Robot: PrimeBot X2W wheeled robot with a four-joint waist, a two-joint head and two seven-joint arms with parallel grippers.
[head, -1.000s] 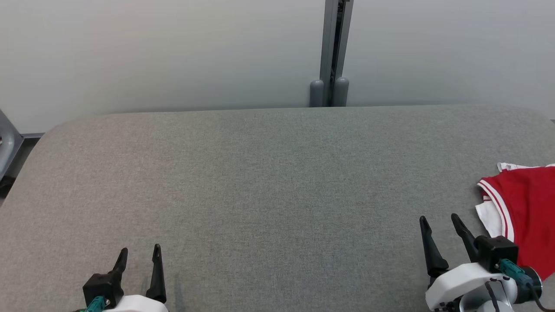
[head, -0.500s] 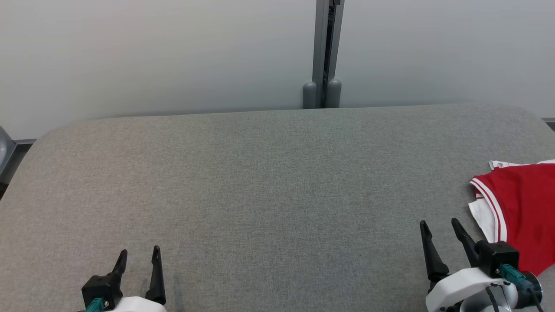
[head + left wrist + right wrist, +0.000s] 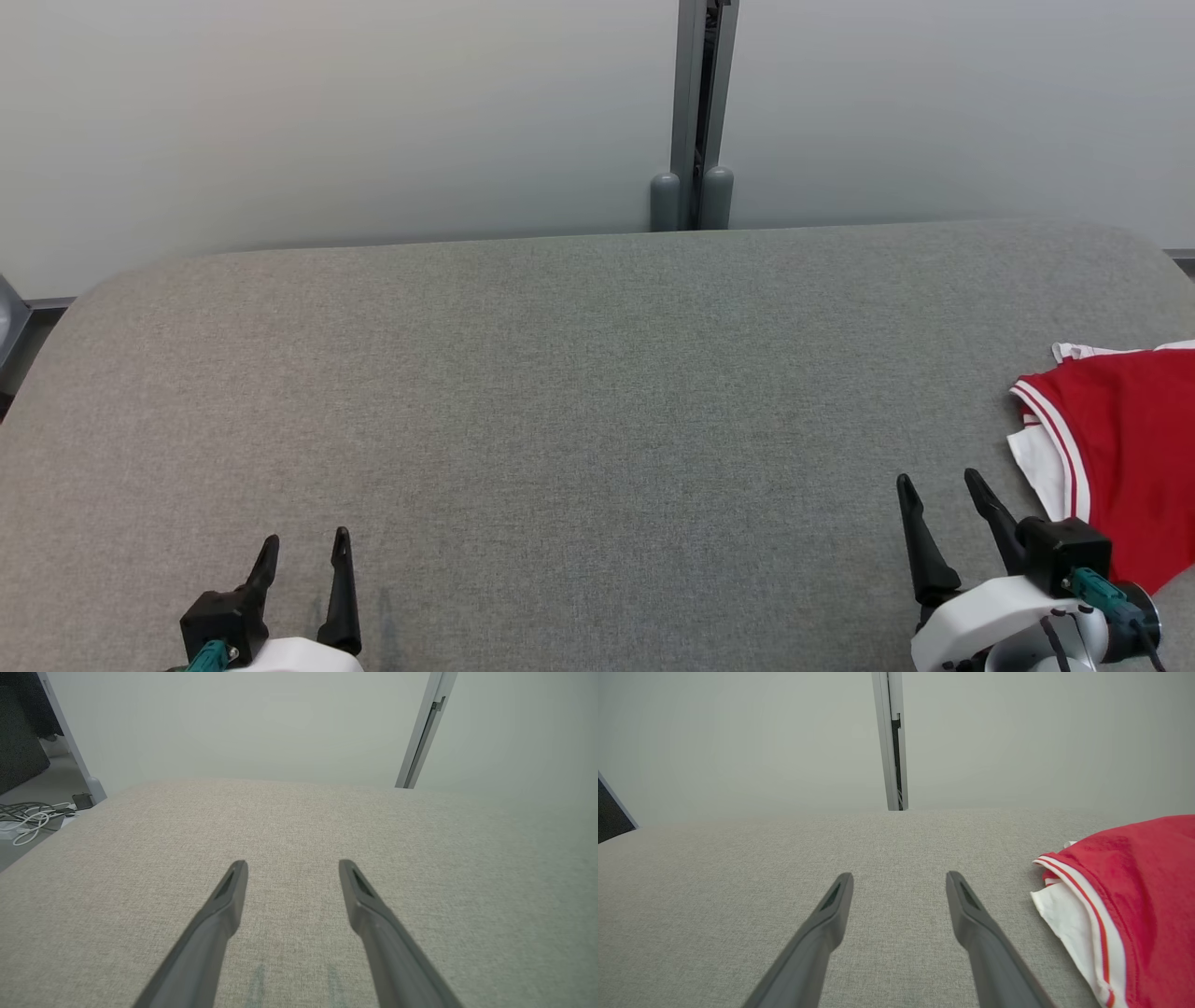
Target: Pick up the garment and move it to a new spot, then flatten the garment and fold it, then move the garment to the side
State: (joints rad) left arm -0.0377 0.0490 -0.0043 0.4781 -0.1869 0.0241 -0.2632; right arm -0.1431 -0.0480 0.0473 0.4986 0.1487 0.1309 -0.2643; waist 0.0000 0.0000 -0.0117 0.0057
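Head view: the left gripper [image 3: 306, 537] sits at the lower left, low over the grey fabric tabletop [image 3: 579, 373]. Its two dark fingers point away from the robot and stand apart with nothing between them. The right gripper [image 3: 936, 476] is at the lower right on its white wrist, with its fingers leaning slightly toward the left of the picture. They are likewise spread and empty. The garment [image 3: 1130, 448], red with white trim and thin red stripes, lies on the tabletop at the right edge, partly cut off by the frame. Its near white corner lies just beside the right gripper's outer finger, and no touch is seen. A grey post [image 3: 695, 112] rises against the pale wall behind the tabletop's far edge.

Left wrist view: the left gripper [image 3: 293, 863] reaches out nearly level above the tabletop [image 3: 299, 812], its fingers wide apart, holding nothing, with bare fabric beneath them. Loose cables [image 3: 25, 819] lie on the floor past the tabletop's left side.

Right wrist view: the right gripper [image 3: 899, 875] points along the tabletop [image 3: 738, 868] toward the wall, with its jaws wide and empty. The garment [image 3: 1134, 896] lies bunched to the right of the fingers, its striped hem and white layer turned toward them and clear of the fingertips. The post [image 3: 892, 742] stands straight ahead.
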